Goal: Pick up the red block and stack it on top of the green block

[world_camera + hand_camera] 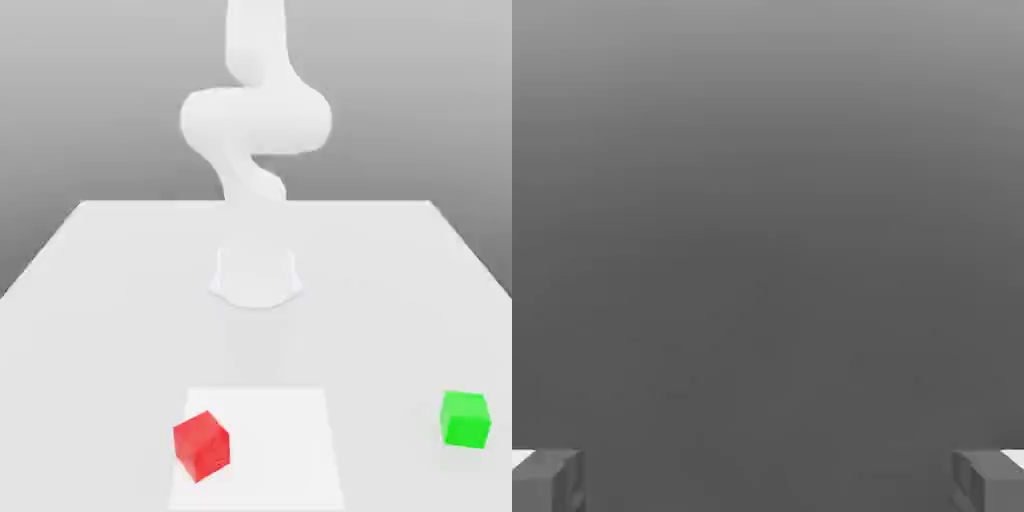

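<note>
Exterior view: the arm (255, 120) rises at the bench's (100, 280) far side; the red block (201, 445) sits near the front, the green block (465, 418) well apart toward this view's right; the reach should end squarely above red, aligned with its turned faces. Hand view: the fingers (547, 480) stand wide apart, holding and touching nothing; neither block lies between them.
</note>
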Controlling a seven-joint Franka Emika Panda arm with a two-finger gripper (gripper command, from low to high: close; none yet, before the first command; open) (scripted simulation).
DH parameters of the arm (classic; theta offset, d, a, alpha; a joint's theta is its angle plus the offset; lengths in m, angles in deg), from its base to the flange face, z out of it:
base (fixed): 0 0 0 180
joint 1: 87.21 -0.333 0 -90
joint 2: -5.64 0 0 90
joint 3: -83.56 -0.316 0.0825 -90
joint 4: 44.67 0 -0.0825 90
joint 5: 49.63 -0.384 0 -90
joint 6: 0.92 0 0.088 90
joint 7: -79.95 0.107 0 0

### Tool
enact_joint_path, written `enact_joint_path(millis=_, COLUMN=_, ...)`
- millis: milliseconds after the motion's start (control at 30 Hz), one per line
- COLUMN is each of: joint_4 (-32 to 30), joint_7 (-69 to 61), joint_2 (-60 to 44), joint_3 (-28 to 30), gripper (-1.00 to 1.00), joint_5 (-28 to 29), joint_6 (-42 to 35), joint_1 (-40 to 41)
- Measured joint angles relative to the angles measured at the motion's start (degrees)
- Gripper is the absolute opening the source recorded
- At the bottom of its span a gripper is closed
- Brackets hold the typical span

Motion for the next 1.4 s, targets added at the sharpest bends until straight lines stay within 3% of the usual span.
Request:
enact_joint_path(millis=400, joint_4=-8.51, joint_7=24.02, joint_2=-25.43, joint_3=-5.46, gripper=0.0, joint_5=4.25, joint_6=11.71, joint_1=10.15)
enact_joint_path(millis=733, joint_4=-15.53, joint_7=39.66, joint_2=-45.78, joint_3=-4.9, gripper=0.0, joint_5=2.16, joint_6=21.55, joint_1=13.11)
enact_joint_path(millis=900, joint_4=-14.86, joint_7=42.44, joint_2=-56.01, joint_3=-3.27, gripper=0.0, joint_5=3.73, joint_6=29.61, joint_1=12.01)
enact_joint_path(millis=933, joint_4=-14.57, joint_7=42.87, joint_2=-58.05, joint_3=-2.63, gripper=-1.0, joint_5=4.29, joint_6=31.32, joint_1=11.48)
enact_joint_path(millis=1167, joint_4=-14.51, joint_7=43.04, joint_2=-58.54, joint_3=-2.5, gripper=-1.0, joint_5=4.48, joint_6=31.82, joint_1=11.38)
enact_joint_path(millis=1400, joint_4=-15.63, joint_7=43.39, joint_2=-47.87, joint_3=-6.09, gripper=-1.0, joint_5=1.45, joint_6=22.19, joint_1=10.25)
